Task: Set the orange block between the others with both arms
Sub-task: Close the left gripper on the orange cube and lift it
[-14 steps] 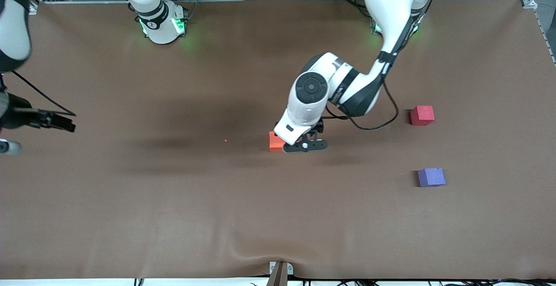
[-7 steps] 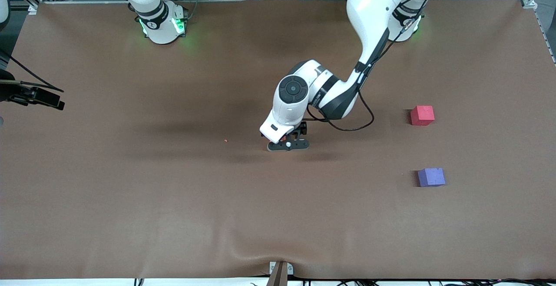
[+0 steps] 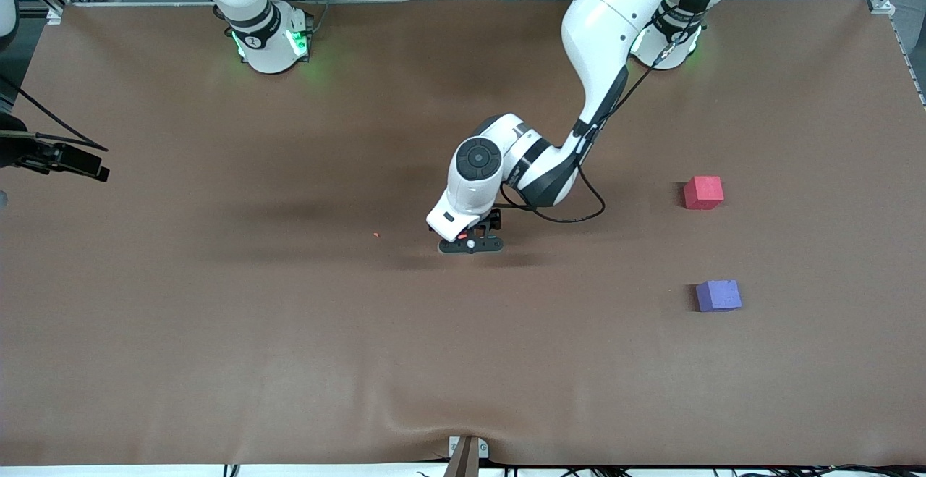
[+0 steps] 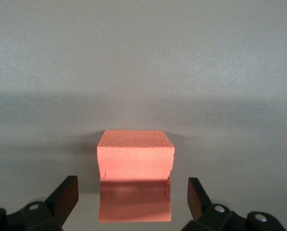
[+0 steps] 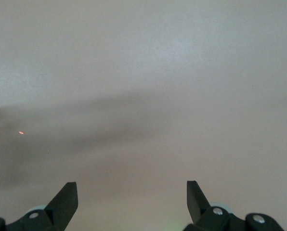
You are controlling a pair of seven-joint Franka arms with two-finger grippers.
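- We note the left pincer low over the middle of the table, its fingers spread wide apart with the orange block sitting on the table between them, not yet clamped.
- In the left wrist view a gap shows on each side of the block, so neither finger touches it; we read this as the pincer lined up to straddle the block before closing.
- From the front the block is almost wholly hidden under the left wrist; only a sliver of orange shows.
- The red block and the purple block lie well apart from the left pincer, toward the left arm's end of the table, with a bare gap between them. We judge that gap to be the target, which is likely why the left arm does the picking.
- The right pincer waits off at the right arm's end, fingers apart and empty, above bare table.
- A tiny orange speck lies on the table, toward the right arm's end from the left pincer.
- Next move, in our judgement: close on the block squarely, since soft foam may squash or twist if pinched off-centre.
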